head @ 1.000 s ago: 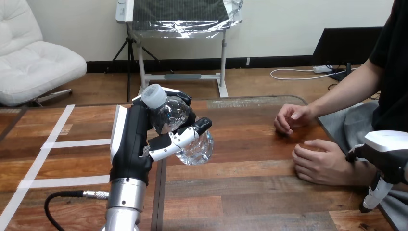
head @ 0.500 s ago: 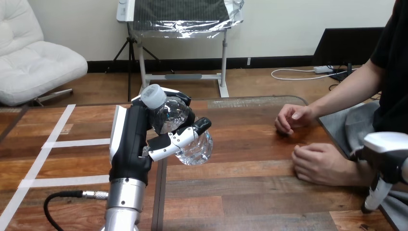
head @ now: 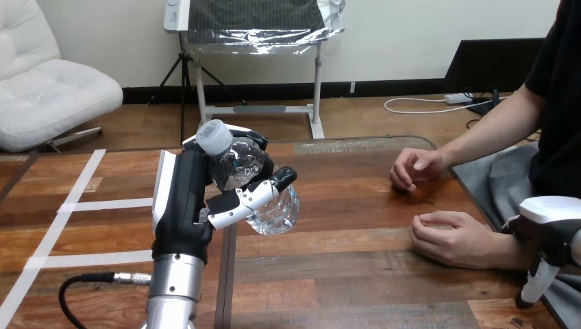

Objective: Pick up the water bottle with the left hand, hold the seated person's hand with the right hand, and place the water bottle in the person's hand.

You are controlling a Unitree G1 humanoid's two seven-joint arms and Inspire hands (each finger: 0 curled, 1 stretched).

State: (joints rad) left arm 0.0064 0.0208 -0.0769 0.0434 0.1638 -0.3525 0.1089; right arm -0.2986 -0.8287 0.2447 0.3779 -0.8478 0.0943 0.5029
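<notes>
Left robot hand (head: 185, 205) clamps the bottle (head: 274, 212) aloft; right robot hand (head: 548, 226), open, is near the person's nearer hand (head: 449, 240).

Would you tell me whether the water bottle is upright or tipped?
Tipped: the water bottle leans in the left hand, its white cap up-left of its base.

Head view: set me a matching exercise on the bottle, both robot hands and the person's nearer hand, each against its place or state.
1. clear plastic water bottle with white cap
2. left robot hand
3. right robot hand
4. person's hand nearer the robot

A. at the view's lower right edge
B. resting on the wooden table, holding nothing
C. raised off the table, tilted
D. curled round the bottle

Pairs: 1-C, 2-D, 3-A, 4-B.
</notes>
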